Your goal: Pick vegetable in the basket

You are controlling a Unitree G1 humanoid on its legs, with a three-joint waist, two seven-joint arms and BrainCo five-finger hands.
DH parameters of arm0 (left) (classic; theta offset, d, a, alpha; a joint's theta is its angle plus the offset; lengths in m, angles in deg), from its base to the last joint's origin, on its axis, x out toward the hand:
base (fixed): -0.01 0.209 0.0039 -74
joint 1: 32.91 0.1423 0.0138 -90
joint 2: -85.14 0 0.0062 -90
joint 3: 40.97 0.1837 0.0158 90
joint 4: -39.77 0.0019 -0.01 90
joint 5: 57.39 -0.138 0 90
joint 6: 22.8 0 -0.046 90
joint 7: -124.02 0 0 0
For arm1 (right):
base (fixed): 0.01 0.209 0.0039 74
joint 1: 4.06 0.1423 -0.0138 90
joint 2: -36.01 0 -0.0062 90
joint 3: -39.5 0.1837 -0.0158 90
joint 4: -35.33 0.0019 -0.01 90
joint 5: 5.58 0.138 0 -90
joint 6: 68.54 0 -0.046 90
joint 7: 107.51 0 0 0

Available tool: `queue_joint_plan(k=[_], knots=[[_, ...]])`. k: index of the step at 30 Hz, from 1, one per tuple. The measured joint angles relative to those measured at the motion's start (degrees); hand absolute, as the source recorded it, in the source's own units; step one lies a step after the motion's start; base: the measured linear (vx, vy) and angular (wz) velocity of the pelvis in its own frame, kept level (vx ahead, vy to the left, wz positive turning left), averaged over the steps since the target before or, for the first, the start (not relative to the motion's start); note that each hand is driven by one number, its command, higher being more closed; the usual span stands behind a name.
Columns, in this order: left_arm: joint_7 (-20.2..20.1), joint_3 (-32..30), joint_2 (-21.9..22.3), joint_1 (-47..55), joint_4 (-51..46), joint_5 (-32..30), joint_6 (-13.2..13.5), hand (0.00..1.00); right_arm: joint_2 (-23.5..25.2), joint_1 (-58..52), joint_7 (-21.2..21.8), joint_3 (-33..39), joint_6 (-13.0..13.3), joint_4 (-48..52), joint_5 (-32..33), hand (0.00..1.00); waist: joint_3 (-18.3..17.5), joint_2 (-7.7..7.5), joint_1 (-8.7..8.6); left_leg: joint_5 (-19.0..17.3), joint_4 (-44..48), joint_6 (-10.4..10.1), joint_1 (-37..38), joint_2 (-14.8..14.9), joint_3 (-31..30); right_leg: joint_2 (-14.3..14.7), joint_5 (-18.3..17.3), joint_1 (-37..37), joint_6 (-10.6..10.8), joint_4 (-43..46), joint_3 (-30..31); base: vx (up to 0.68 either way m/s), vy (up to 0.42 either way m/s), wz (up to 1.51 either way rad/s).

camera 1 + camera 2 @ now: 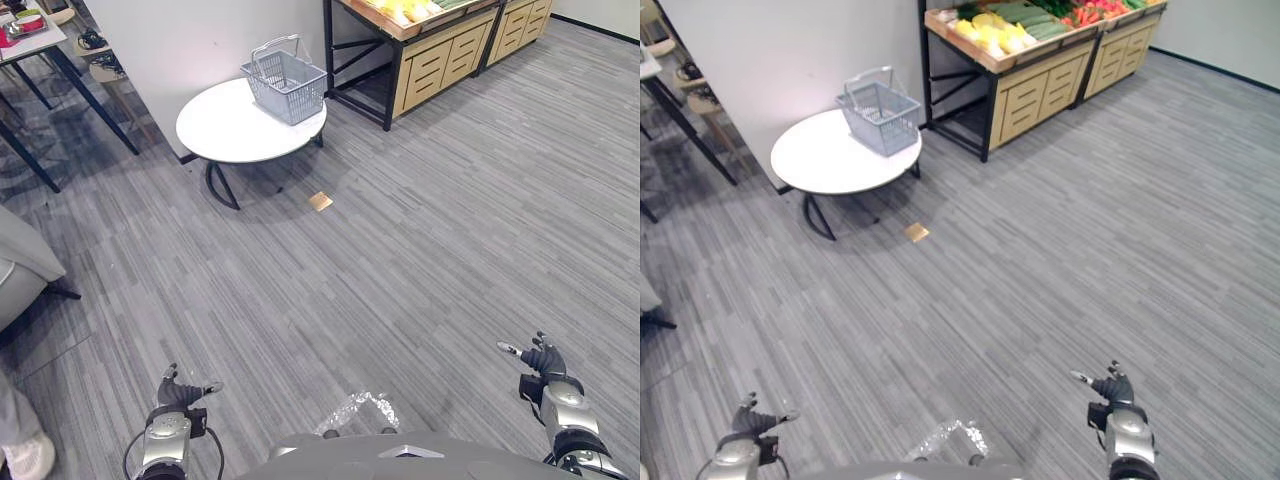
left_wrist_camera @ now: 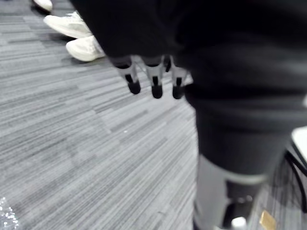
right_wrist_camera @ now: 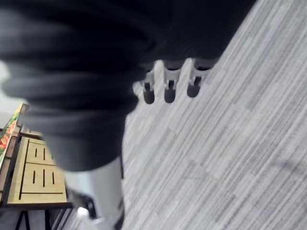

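Observation:
A grey plastic basket [image 1: 285, 82] with its handle raised stands empty on the far edge of a round white table [image 1: 230, 130]. Beyond it, vegetables [image 1: 1020, 25], yellow, green and red, lie on a wooden stand with drawers [image 1: 1040, 85]. My left hand [image 1: 178, 393] hangs low at the near left over bare floor, well short of the table. My right hand [image 1: 543, 358] hangs at the near right. In the wrist views the left fingers [image 2: 153, 81] and right fingers [image 3: 168, 86] are relaxed and hold nothing.
A small tan square [image 1: 320, 201] lies on the grey carpet in front of the table. A dark-legged desk [image 1: 30, 45] and a grey seat [image 1: 20, 260] stand at the left. A person's white shoes [image 2: 76, 33] are near my left side. Crumpled clear wrap [image 1: 360, 410] lies close to me.

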Motion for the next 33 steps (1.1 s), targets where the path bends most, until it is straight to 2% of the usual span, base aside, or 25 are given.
queue_joint_plan(k=[8, 14, 26, 27, 28, 29, 30, 31, 32, 33], knots=[[-0.23, 0.22, 0.59, 0.36, 0.01, 2.32, 0.12, 0.0, 0.31, -0.21, -0.21, 0.01, -0.02, -0.02, -4.42, 0.0, -0.03, -0.08, -0.06, -0.01, 0.05, -0.01, 0.08, -0.02, -0.5, -0.08, -0.06, 0.03, 0.05, -0.08, -0.53, 0.02, -0.007, 0.02], [-0.24, 0.23, 2.49, 1.1, 0.07, 3.19, 0.12, 0.0, 1.41, -0.54, -0.37, 0.02, -0.15, -0.12, -4.42, 0.0, -0.12, -0.22, -0.1, 0.12, 0.07, 0.1, -0.07, -0.12, -1.07, -0.21, -0.15, 0.21, 0.05, 0.05, -1.11, -0.02, -0.008, 0.04], [-0.23, 0.16, 2.47, 1.24, 0.07, 4.01, 0.12, 0.0, 2.36, -0.91, -0.37, 0.02, -0.17, -0.1, -4.37, 0.0, -0.26, -0.47, -0.19, 0.05, 0.34, -0.13, -1.46, -0.15, -1.75, -0.27, -0.9, -0.95, -0.3, 0.57, -1.99, 0.0, -0.007, 0.04], [-0.23, 0.11, 2.45, 1.22, 0.07, 4.03, 0.12, 0.0, 2.42, -0.85, -0.37, 0.02, -0.17, -0.11, -4.36, 0.0, -0.15, -0.61, -0.13, -0.86, 2.07, -0.48, -2.49, -0.2, -1.76, -0.43, -1.34, -1.51, -0.39, 1.3, -2.04, 0.02, -0.02, 0.04], [-0.25, 0.13, 2.47, 0.59, 0.05, 4.09, 0.14, 0.0, 2.45, -0.74, -0.38, 0.0, -0.15, -0.15, -4.31, 0.0, 0.48, -0.8, -0.02, -4.91, 10.54, -1.16, -6.47, -0.15, -1.56, -0.75, -2.86, -2.92, -0.72, 4.07, -1.97, 0.03, -0.026, 0.1], [-0.27, 0.12, 2.46, 0.46, 0.05, 4.51, 0.13, 0.0, 2.44, -0.57, -0.39, -0.03, -0.15, -0.23, -4.29, 0.0, 1.29, -0.88, -0.03, -6.94, 16.57, -2.65, -8.89, 0.06, -0.99, -0.91, -3.84, -2.98, -0.84, 5.34, -2.06, 0.01, -0.041, 0.09], [-0.27, 0.1, 2.45, 0.66, 0.05, 4.8, 0.13, 0.0, 2.43, -0.48, -0.39, -0.06, -0.15, -0.43, -4.29, 0.0, 1.92, -1.1, 0.01, -7.7, 21.32, -3.53, -10.72, 0.11, -0.41, -1.2, -4.44, -3.01, -1.01, 6.09, -2.07, -0.05, -0.049, 0.04], [-0.28, 0.11, 2.57, 0.12, -0.01, 5.51, 0.14, 0.0, 2.2, -0.52, -0.38, -0.23, -0.16, -0.68, -4.29, 0.0, 2.66, -1.42, 0.0, -8.22, 29.81, -4.39, -13.98, 0.52, 0.74, -1.45, -5.26, -2.83, -1.25, 7.04, -1.84, -0.04, -0.05, -0.14], [-0.28, 0.0, 2.71, 0.14, -0.11, 6.34, 0.13, 0.0, 1.65, -0.59, -0.4, -0.3, -0.15, -0.67, -4.29, 0.0, 3.55, -0.7, 0.46, -7.33, 41.76, -5.47, -19.13, 2.21, 2.33, -1.11, -7.09, -2.38, -2.37, 8.7, -1.22, -0.01, -0.027, -0.17], [-0.28, -0.16, 2.72, 0.14, -0.28, 6.47, 0.13, 0.0, 1.5, -0.5, -0.41, -0.38, -0.17, -0.68, -4.29, 0.0, 4.27, -0.93, 0.78, -6.61, 46.13, -5.6, -21.1, 2.84, 2.95, -1.17, -7.82, -1.58, -2.55, 9.33, -0.87, 0.06, 0.009, -0.23]])
